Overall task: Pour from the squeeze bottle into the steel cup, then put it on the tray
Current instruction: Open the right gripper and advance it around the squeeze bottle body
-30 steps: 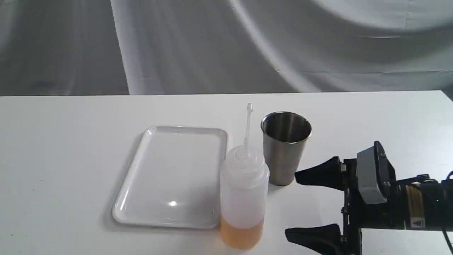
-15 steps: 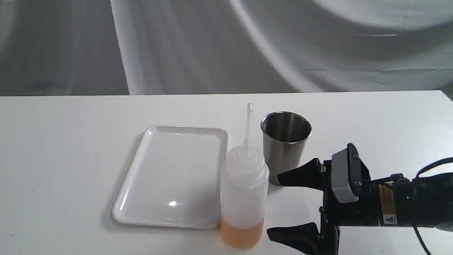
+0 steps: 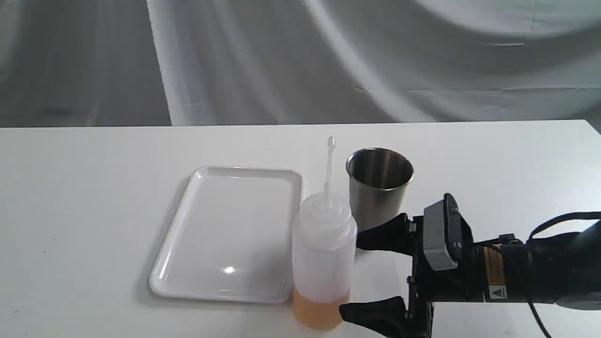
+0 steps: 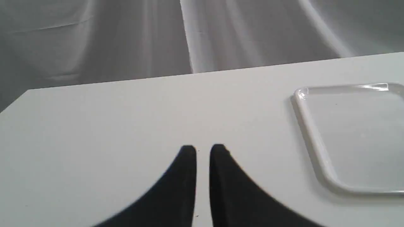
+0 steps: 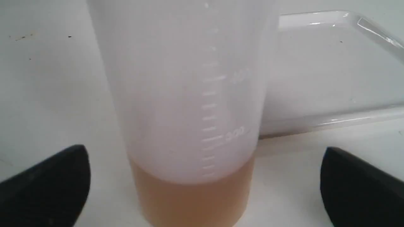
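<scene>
Right gripper [image 3: 351, 274] gaped wide, empty, flanking the squeeze bottle [image 3: 323, 253] — light, soft-walled, likely slick — best taken gently at mid-body.

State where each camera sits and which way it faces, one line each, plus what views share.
Exterior: off the arms, facing across the table to the grey backdrop; shows tray, squeeze bottle, steel cup; right gripper shows at the right.
Left wrist: on the left arm, looking along the table; left gripper, fingers nearly touching, shows.
Right wrist: on the right arm, close on the squeeze bottle, seen between its wide-open fingers.
Shared: the tray appears in all three; the squeeze bottle in exterior and right wrist.
</scene>
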`<state>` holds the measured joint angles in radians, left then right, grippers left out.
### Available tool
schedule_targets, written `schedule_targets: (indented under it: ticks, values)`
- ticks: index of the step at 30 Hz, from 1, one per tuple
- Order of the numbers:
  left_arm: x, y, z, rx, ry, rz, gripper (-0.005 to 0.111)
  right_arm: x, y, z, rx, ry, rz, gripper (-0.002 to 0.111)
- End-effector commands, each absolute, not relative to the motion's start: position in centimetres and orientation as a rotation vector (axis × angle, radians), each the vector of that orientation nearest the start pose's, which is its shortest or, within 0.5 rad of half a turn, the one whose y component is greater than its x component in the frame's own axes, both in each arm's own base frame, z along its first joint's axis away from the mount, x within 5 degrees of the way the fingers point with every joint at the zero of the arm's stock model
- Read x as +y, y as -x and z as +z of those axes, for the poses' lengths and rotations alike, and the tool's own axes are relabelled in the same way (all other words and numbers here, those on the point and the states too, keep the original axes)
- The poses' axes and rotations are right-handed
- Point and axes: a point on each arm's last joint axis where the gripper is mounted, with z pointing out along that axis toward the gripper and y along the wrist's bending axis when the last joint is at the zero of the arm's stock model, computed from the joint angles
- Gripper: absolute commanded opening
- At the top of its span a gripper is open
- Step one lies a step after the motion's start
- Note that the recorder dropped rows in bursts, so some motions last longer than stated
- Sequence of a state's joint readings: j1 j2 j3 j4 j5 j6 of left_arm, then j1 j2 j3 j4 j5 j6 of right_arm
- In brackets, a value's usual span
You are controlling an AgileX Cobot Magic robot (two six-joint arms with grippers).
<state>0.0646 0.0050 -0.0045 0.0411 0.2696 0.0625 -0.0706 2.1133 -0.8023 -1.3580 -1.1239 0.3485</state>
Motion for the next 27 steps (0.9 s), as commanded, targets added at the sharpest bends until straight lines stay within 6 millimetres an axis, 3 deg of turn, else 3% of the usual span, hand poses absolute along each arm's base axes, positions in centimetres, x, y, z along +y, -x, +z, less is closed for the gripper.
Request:
schedule_targets:
  ticks: [1,27]
  values:
    - [0.4,-5.5,18.9,1.751,-0.029,0.125,0.008,5.9,-32.1,8.8,1.642,1.083,0.745,0.098]
    - [0.4,-5.5,18.9,1.751,-0.029,0.125,0.008,9.2,-33.6,8.8,1.569,1.100,0.792,0.098]
